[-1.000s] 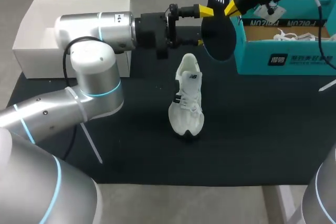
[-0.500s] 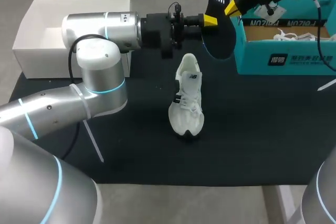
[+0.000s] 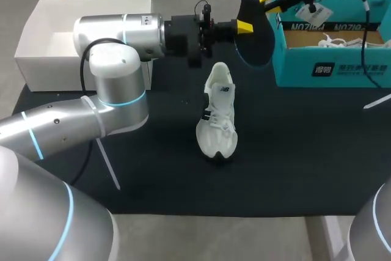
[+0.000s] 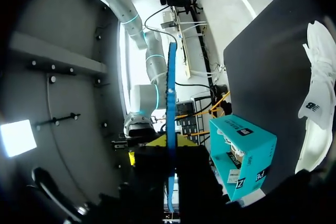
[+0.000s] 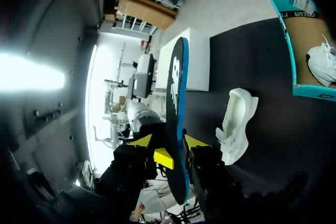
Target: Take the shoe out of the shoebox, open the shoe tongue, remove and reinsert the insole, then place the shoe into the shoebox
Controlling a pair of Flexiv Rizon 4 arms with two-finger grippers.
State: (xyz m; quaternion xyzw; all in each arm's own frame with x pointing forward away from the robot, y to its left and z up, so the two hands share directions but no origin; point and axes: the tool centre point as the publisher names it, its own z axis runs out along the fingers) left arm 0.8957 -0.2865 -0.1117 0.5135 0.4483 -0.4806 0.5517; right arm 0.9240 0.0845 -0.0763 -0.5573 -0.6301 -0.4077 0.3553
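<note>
Insole (image 3: 255, 40) held upright in the air, long axis vertical, logo end up; left jaws clamp it, right jaws are open around it. Shoe (image 3: 217, 114) lies lengthwise, toe toward near worktop (image 3: 305, 151) edge.

Black cloth mat (image 3: 293, 163) is covering the tabletop. Pale grey floor is showing as a strip along the mat's near edge and again beyond its far edge.

Open white rectangular cardboard box (image 3: 36, 59) is sitting at the far left, its front part resting on the mat's corner and its back hanging past the mat. Its inside is showing plain white.

Second white laced sneaker (image 5: 321, 64) is lying inside the teal cardboard shoebox (image 3: 330, 68), laces up.

Thin pale strip (image 3: 105, 163) is slanting across the mat's left part. A similar one (image 3: 377, 100) is showing at the right edge. What they are cannot be told.
</note>
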